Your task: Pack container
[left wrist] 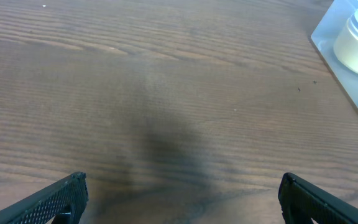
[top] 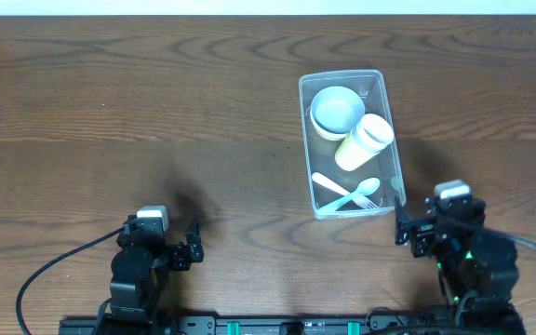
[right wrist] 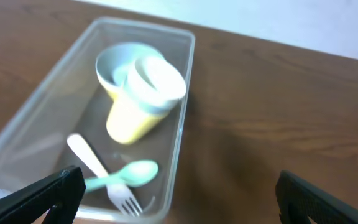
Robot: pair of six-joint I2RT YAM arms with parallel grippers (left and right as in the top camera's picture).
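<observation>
The container (top: 341,74) sits on the bench (top: 156,112) right of centre, near the right gripper (right wrist: 179,176). It holds a pale bowl (top: 337,110), a yellow cup (top: 365,141) tipped against the bowl, a white fork (top: 335,187) and a green spoon (top: 359,192). Both sets of jaws are spread wide and empty, with the left gripper (left wrist: 182,180) over bare wood, well apart. With no loose item in view, packing looks essentially done.

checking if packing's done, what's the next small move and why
Probably ease the right gripper back from the container: bowl, cup, fork and spoon already lie inside it, and the right jaws stand open and empty at its near end.
</observation>
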